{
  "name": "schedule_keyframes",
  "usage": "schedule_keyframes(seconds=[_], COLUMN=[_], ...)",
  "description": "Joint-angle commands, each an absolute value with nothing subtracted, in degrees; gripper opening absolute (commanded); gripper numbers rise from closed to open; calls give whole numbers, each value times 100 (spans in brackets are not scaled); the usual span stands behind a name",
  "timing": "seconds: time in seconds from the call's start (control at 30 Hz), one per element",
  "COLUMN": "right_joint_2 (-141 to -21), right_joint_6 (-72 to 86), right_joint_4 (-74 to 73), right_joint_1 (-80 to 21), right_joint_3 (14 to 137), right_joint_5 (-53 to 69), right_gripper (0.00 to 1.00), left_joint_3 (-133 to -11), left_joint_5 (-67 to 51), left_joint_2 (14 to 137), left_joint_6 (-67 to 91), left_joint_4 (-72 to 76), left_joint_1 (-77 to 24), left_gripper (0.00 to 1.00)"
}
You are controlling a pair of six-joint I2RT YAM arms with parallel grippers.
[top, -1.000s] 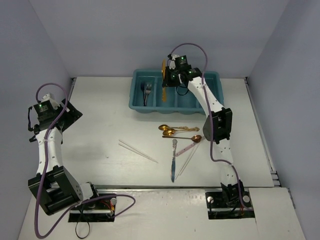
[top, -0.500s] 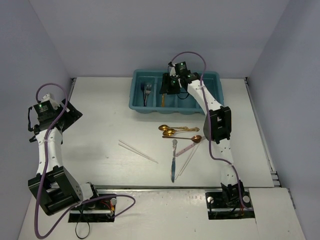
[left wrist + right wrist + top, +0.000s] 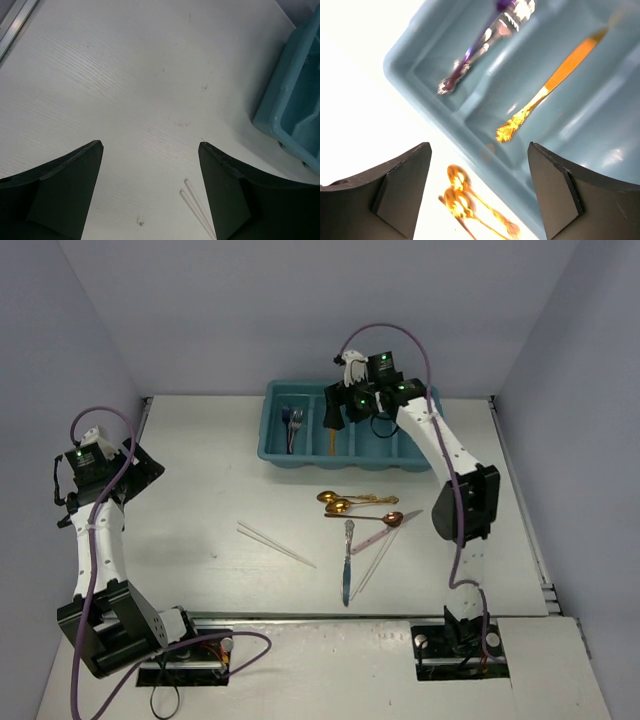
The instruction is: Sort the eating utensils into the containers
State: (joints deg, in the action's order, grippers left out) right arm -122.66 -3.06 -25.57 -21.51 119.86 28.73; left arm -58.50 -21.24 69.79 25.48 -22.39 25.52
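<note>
The teal tray (image 3: pixel 420 462) stands at the back of the table. In its leftmost compartment lies a silver fork (image 3: pixel 293 424) (image 3: pixel 480 45). A gold utensil (image 3: pixel 330 441) (image 3: pixel 555 85) lies loose in the second compartment. My right gripper (image 3: pixel 338 412) (image 3: pixel 480 146) hovers open above the tray's near wall (image 3: pixel 465 125), holding nothing. On the table lie gold spoons (image 3: pixel 336 501) (image 3: pixel 460 200), a silver knife (image 3: pixel 347 562) and pale chopsticks (image 3: pixel 276 541) (image 3: pixel 197 210). My left gripper (image 3: pixel 132 466) (image 3: pixel 150 146) hangs open and empty at the far left.
A second pair of pale sticks (image 3: pixel 374 562) and a pinkish-handled utensil (image 3: pixel 374 536) lie beside the silver knife. Another gold spoon (image 3: pixel 392 517) lies behind them. The tray's corner (image 3: pixel 295 100) shows at the right of the left wrist view.
My right gripper has opened and let the gold utensil fall into the tray's second compartment, then lifted and shifted slightly right. The left arm has not moved.
</note>
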Motion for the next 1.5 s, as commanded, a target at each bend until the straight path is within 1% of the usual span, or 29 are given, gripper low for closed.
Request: schedule_keyframes(seconds=[0.0,0.07,0.13,0.2,0.27,0.33,0.47,0.5,0.57,0.6,0.67,0.77,0.87,0.93,1.0,1.1,1.13,1.23,1.3,1.47], right_joint_2=[-10479,-9950,-9549,-9264,-9064,-9035,-8912,-8853,-8695,-8666,-8402,-7900,-7428,-7009,-6601,-6182,-6063,-5658,-5429,-5215], right_joint_6=[-3267,-4787,-5854,-6735,-7187,-7043,-6583,-6524,-6013,-5725,-4951,-4160,-3631,-3290,-2952,-2490,-2410,-1784,-1587,-1361], right_joint_4=[-2338,-2338,-2341,-2338,-2345,-2338,-2329,-2329,-2320,-2320,-2311,-2300,-2285,-2246,-2216,-2049,-2022,-1863,-1818,-1757], right_joint_1=[-2390,-2577,-2901,-3108,-3241,-3305,-3314,-3313,-3256,-3243,-2934,-2430,-2151,-1937,-1761,-1483,-1406,-1253,-1087,-864], right_joint_3=[11078,10279,9565,8961,8546,8413,8262,8194,8083,8069,7876,7504,7198,6952,6780,6502,6461,6103,5916,5666], right_joint_5=[3172,2874,2574,2353,2277,2312,2338,2295,2111,2083,2111,2051,1826,1593,1410,1046,994,472,353,120], right_gripper=[72,71,71,71,71,70,69,69,67,66,65,64,64,64,64,64,64,63,63,65], left_joint_3=[-6119,-6102,-6065,-6034,-5991,-5947,-5714,-5713,-5631,-5625,-5553,-5429,-5326,-5370,-5508,-6058,-6142,-6774,-7264,-7881], left_joint_5=[-2553,-2880,-3056,-3098,-3237,-3644,-3525,-3524,-3099,-3033,-2424,-1701,-1050,-716,-754,-572,-537,-68,316,349], left_joint_2=[6662,6639,6603,6555,6487,6383,5916,5830,5646,5573,5508,5727,5922,6295,6723,7611,7732,8656,9124,10003], left_joint_6=[2273,2175,2127,2059,1912,1653,935,932,470,379,208,374,574,821,1238,1593,1701,2098,2351,2830], left_joint_4=[-1865,-1783,-1702,-1651,-1590,-1535,-1468,-1485,-1604,-1663,-1818,-2074,-2142,-2162,-2222,-2514,-2557,-3084,-3239,-3511], left_joint_1=[2531,2522,2502,2478,2470,2448,1910,1907,1031,907,-146,-1439,-2486,-3330,-3711,-4086,-4183,-4681,-4958,-5171], left_gripper=[76,76,76,76,76,76,76,76,76,76,76,72,71,71,71,71,71,71,71,71])
